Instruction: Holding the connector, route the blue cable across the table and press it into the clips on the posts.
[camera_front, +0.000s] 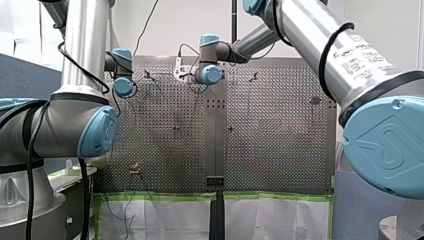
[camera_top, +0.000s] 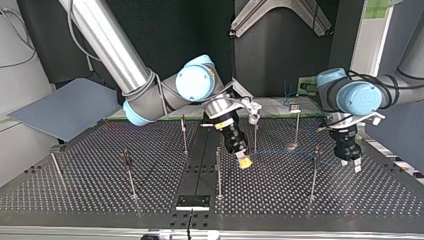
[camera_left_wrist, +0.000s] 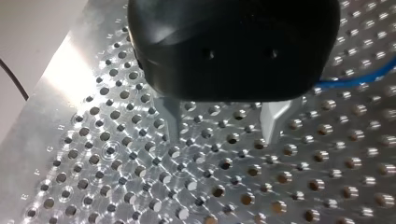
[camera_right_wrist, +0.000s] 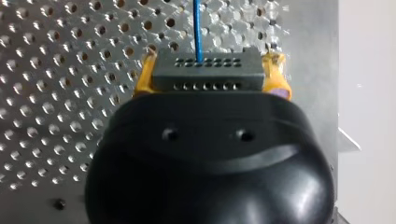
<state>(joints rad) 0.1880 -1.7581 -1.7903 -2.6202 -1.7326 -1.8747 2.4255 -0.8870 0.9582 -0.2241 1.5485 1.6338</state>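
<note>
connector (camera_right_wrist: 208, 80) gripped by the right gripper (camera_right_wrist: 211, 63), left gripper (camera_left_wrist: 222, 122) held wide over the table (camera_top: 100, 192).

in the right wrist view the dark connector is seen clamped between yellow pads (camera_right_wrist: 144, 74), and the blue cable (camera_right_wrist: 199, 28) is seen leaving its far face, straight ahead over the perforated plate. in the top view the right gripper is found low near the table's middle, tilted, with a thin post (camera_top: 218, 172) just beside it. from there a faint blue line is made out running toward the view's right, toward another post (camera_top: 314, 175) near the left gripper. the left gripper's metal fingers (camera_left_wrist: 170, 116) are spread apart just above the holes, with nothing between them, and a stretch of blue cable is seen beside it.
</note>
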